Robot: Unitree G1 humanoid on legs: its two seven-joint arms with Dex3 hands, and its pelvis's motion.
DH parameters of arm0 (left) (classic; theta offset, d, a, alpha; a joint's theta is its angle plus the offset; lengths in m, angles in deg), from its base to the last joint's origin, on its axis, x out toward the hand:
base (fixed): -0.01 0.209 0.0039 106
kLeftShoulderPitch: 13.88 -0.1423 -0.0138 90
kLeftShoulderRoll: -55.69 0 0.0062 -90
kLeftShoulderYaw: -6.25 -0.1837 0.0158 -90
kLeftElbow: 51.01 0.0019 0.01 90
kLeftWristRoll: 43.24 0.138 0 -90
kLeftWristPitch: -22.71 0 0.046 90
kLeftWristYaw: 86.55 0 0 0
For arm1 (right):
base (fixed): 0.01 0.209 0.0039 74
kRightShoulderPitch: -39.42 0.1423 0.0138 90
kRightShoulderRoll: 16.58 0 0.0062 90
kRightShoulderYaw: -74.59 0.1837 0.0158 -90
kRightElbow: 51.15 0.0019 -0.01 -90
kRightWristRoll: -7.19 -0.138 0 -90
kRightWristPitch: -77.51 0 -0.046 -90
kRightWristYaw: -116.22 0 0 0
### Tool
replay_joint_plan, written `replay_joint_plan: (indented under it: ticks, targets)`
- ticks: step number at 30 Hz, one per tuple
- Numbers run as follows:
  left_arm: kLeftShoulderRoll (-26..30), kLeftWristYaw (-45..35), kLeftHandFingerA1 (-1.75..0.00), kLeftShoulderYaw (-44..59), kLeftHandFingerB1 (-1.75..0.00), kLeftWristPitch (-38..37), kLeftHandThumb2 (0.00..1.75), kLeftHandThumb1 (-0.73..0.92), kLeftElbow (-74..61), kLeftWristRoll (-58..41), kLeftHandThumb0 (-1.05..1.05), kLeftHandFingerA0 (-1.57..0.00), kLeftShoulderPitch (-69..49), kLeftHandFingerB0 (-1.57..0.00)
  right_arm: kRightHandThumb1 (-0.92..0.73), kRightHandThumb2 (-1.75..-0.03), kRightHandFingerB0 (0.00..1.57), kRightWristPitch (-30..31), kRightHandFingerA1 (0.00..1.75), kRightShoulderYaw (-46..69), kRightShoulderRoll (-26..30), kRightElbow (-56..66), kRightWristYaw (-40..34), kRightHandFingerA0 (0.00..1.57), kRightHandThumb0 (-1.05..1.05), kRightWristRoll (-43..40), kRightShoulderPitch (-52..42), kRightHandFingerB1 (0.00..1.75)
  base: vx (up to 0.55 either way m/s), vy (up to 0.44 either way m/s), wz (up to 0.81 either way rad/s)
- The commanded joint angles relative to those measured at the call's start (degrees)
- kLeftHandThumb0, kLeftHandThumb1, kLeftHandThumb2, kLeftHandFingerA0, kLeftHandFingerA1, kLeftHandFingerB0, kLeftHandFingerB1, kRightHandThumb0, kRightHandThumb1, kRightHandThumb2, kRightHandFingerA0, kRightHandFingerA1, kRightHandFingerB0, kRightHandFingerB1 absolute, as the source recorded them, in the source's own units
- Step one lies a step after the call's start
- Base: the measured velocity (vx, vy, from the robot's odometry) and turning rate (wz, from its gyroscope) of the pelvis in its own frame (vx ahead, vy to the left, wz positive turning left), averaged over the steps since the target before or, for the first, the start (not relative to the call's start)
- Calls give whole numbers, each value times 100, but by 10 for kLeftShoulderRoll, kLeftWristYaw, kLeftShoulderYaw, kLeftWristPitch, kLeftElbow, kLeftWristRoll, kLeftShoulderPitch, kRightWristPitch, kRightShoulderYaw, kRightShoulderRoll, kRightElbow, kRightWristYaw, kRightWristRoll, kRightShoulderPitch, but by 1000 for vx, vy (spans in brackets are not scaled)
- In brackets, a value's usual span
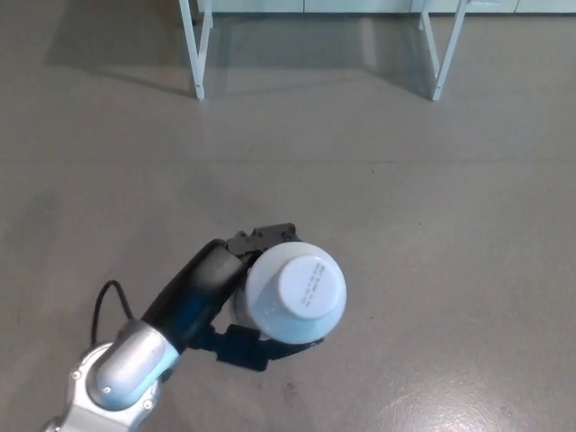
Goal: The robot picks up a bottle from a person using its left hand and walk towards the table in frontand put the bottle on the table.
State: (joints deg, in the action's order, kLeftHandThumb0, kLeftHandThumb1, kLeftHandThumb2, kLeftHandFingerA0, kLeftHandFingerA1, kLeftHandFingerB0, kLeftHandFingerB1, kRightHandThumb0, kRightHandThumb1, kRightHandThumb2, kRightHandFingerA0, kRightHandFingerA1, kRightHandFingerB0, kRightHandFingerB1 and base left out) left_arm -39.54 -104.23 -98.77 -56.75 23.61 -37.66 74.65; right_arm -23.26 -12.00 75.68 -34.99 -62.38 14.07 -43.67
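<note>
Lower centre frame: left hand [220, 281], fingers clasping bottle [297, 295] | pickup done | walk to surface [197, 49], top edge, and placing remain.

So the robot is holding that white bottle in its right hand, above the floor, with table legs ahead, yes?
Not quite. The head view shows the white bottle held in the left hand, on the arm at the picture's left. The rest stands: it is above the floor, with table legs ahead.
</note>
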Motion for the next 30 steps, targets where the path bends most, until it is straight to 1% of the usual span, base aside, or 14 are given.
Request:
replay_joint_plan:
  ticks: [1, 2, 4, 5, 6, 9, 10, 12, 14, 17, 18, 20, 25, 30]
  targets:
    - [3, -2, -120, 37, -117, -27, 72, 73, 11, -33, -21, -103, -21, -72, -65, -61, 60, 1, 50, -4, 9, -2, 10, 76, -45, 3, -1, 44, 0, 0, 0]
    - [2, -4, -120, 42, -117, -25, 72, 73, 13, -37, -21, -103, -23, -72, -65, -61, 60, 0, 50, -4, 9, -2, 10, 76, -45, 2, -2, 44, 0, 0, 26]
    - [10, 0, -140, 80, -121, -52, 83, 71, 40, -49, -21, -97, -42, -74, -63, -61, 60, 0, 52, -7, 9, -2, 8, 77, -45, 5, -2, 45, 0, 0, -5]
    - [11, -2, -140, 88, -121, -57, 83, 71, 45, -53, -21, -97, -45, -74, -63, -61, 60, 0, 52, -7, 9, -3, 8, 77, -45, 4, -2, 45, 0, 0, 0]
    - [10, -5, -150, 101, -121, -56, 85, 70, 51, -63, -20, -91, -49, -73, -64, -61, 60, -1, 52, -8, 9, -2, 9, 77, -45, 4, -2, 45, 64, 61, -14]
    - [13, 5, -149, 145, -120, -87, 80, 72, 69, -68, -23, -90, -74, -73, -64, -61, 57, 4, 51, -14, 10, -5, 8, 78, -44, 9, 0, 43, 100, 138, -10]
    - [10, 0, -143, 158, -117, -94, 85, 69, 77, -79, -22, -95, -76, -77, -65, -61, 58, 2, 51, -15, 10, -4, 9, 77, -44, 8, -2, 44, 154, 234, -20]
    - [4, -7, -140, 181, -110, -97, 86, 67, 88, -98, -19, -98, -80, -78, -68, -60, 63, 1, 50, -15, 9, -4, 11, 78, -42, 7, -3, 45, 200, 295, -11]
    - [3, -9, -138, 192, -113, -103, 87, 66, 93, -100, -20, -99, -83, -77, -65, -61, 59, 2, 51, -16, 9, -5, 12, 76, -44, 8, -5, 44, 172, 608, -22]
    - [2, -13, -140, 208, -113, -110, 87, 65, 100, -108, -20, -97, -88, -77, -64, -61, 56, 1, 50, -15, 10, -5, 18, 75, -44, 6, -10, 43, 219, 203, 8]
    - [1, -13, -140, 209, -113, -109, 87, 65, 98, -108, -20, -97, -90, -77, -64, -61, 56, 3, 50, -15, 9, -6, 17, 75, -44, 6, -10, 43, 221, 59, 3]
    - [2, -19, -131, 212, -108, -109, 85, 64, 102, -115, -20, -102, -88, -80, -65, -61, 57, 3, 50, -16, 10, -6, 17, 76, -43, 7, -10, 44, 213, -4, 4]
    - [4, -15, -135, 207, -110, -100, 86, 64, 94, -110, -21, -98, -88, -78, -64, -62, 60, -1, 53, -18, 10, -3, 21, 77, -42, 9, -13, 45, 268, -108, 9]
    - [5, -8, -137, 195, -112, -95, 86, 64, 84, -96, -21, -97, -83, -77, -62, -61, 57, 2, 52, -15, 10, -5, 23, 77, -44, 6, -10, 44, 351, -191, 16]
